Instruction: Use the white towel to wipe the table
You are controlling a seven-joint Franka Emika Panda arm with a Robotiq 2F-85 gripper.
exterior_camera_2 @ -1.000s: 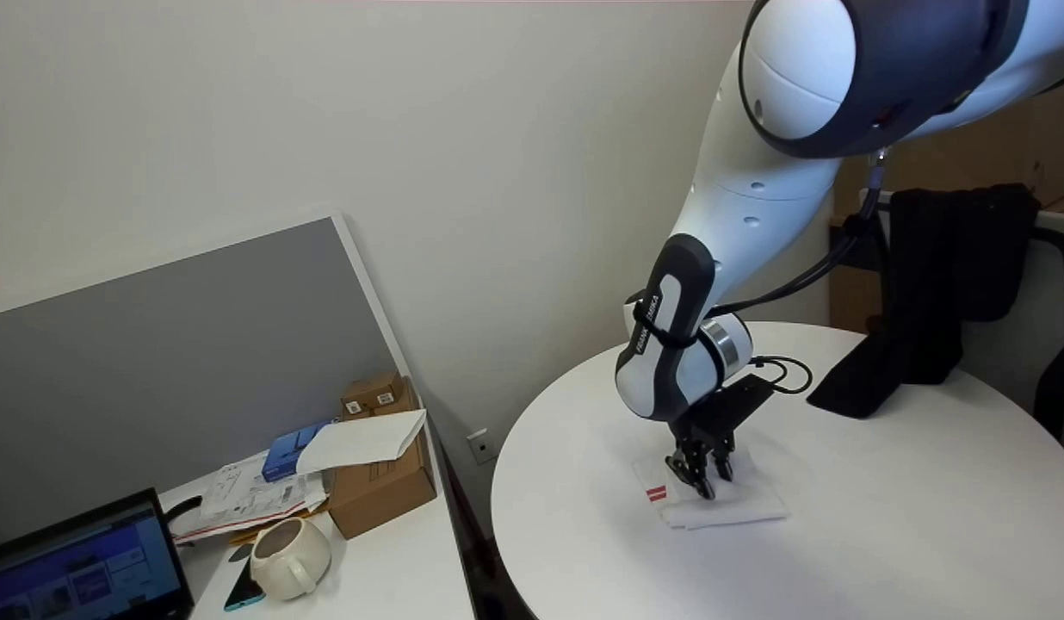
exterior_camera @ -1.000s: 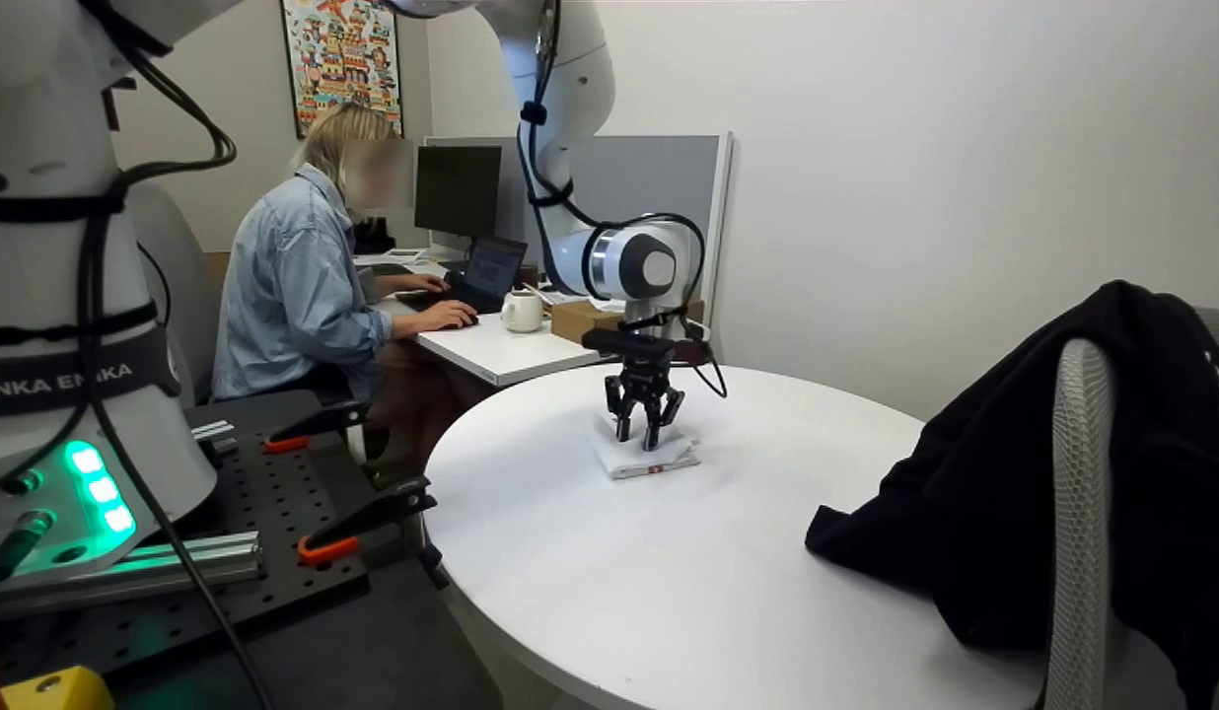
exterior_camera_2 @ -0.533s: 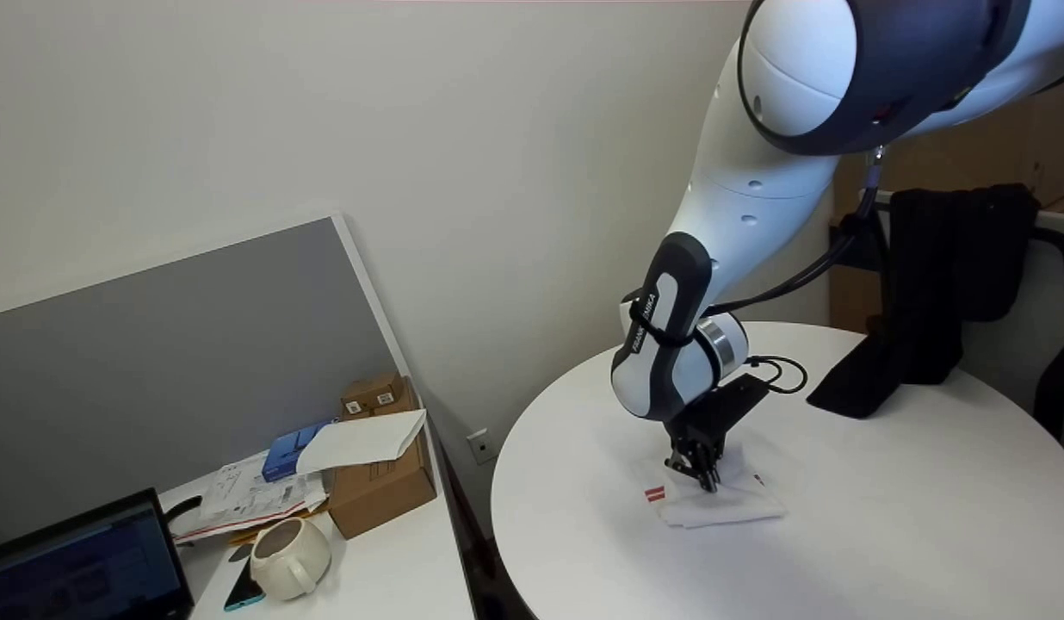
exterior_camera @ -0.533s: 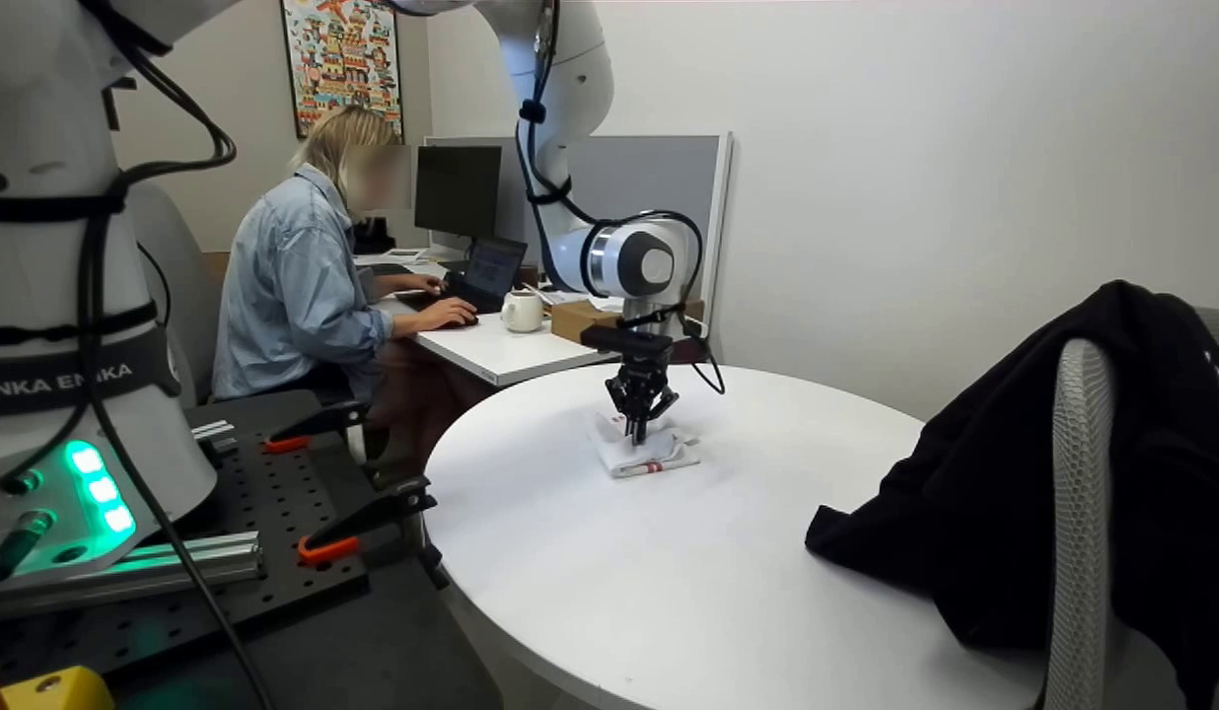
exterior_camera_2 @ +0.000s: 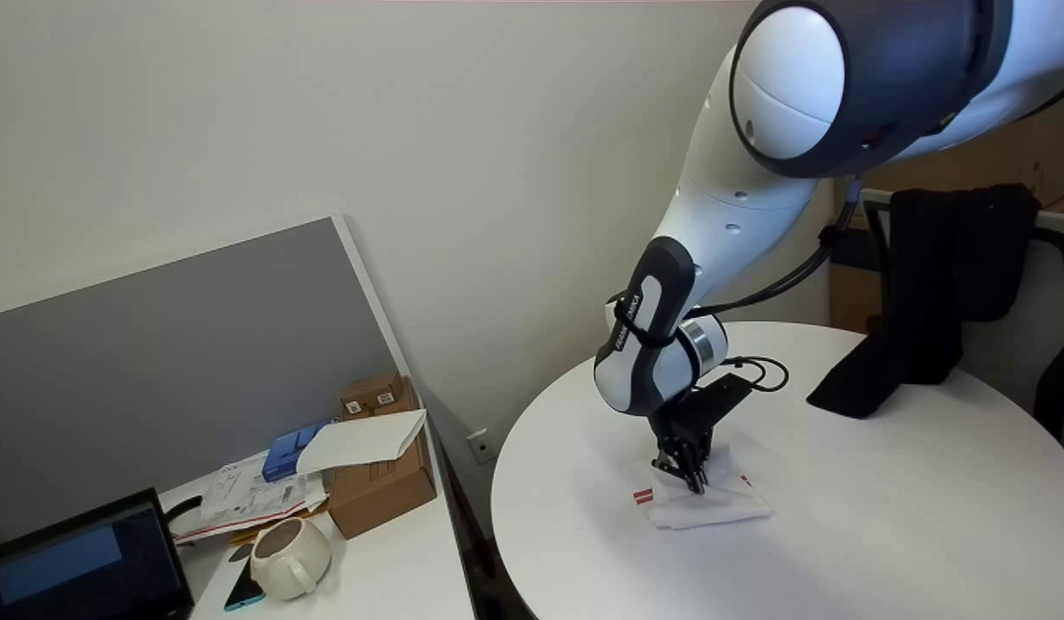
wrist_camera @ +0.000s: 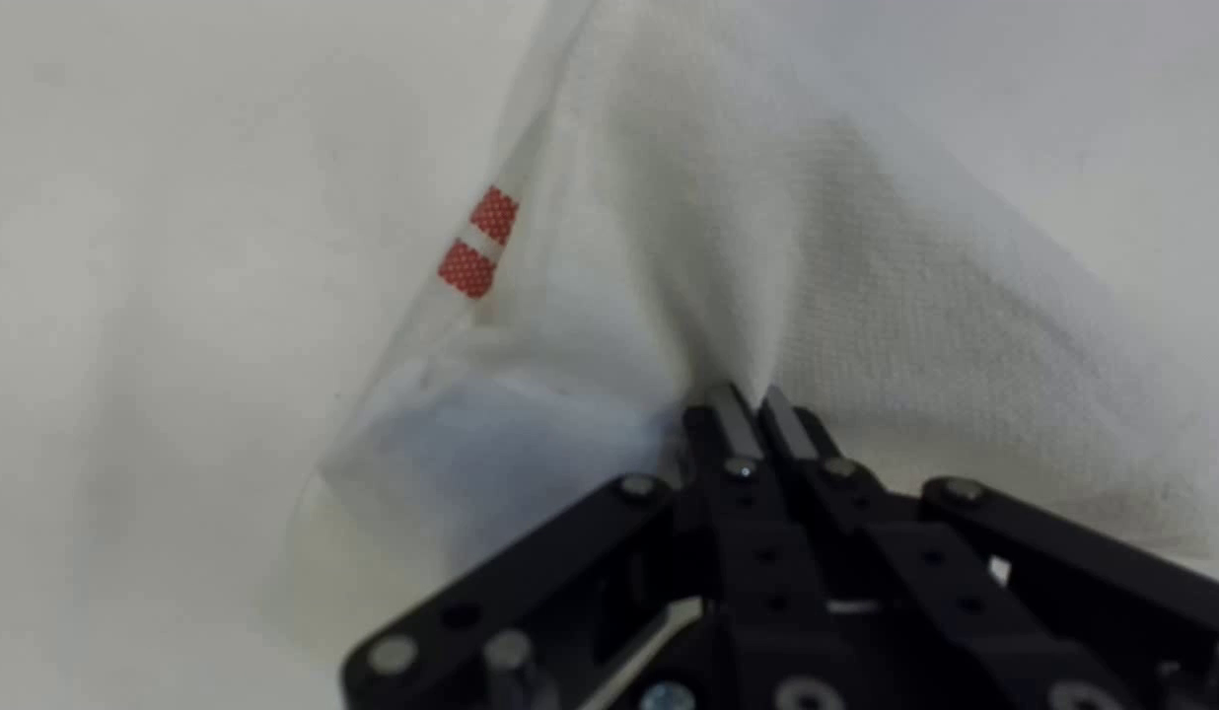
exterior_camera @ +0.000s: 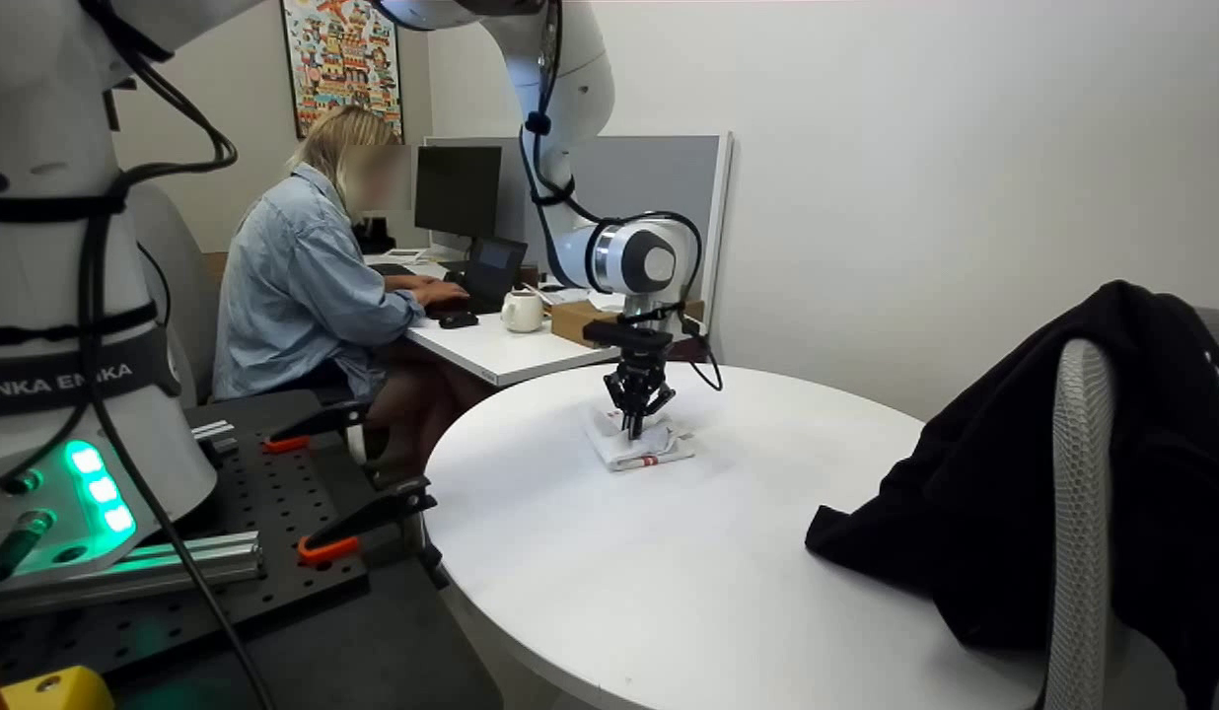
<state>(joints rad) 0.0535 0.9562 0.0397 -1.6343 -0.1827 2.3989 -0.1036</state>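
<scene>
The white towel (exterior_camera: 621, 456) with small red stripes lies folded on the round white table (exterior_camera: 728, 582). It also shows in an exterior view (exterior_camera_2: 717, 514) and fills much of the wrist view (wrist_camera: 915, 325). My gripper (exterior_camera: 633, 432) points down at the towel's middle. In the wrist view its fingertips (wrist_camera: 751, 399) are closed together on a pinched fold of the towel, with creases running away from the tips. In an exterior view the gripper (exterior_camera_2: 697, 487) is low over the towel, and the rest of the cloth lies flat on the table. The fold between the fingers is mostly hidden.
A black jacket (exterior_camera: 1142, 473) hangs over a chair and reaches onto the table's edge. A desk (exterior_camera: 501, 360) beside the table holds a mug (exterior_camera_2: 291, 558), a cardboard box (exterior_camera_2: 381, 486) and a laptop. A person (exterior_camera: 304, 276) sits at it.
My gripper was open over the towel a second ago, then closed on it. Since then the gripper and towel have shifted slightly, leftward in an exterior view. The person's hand left the mouse.
</scene>
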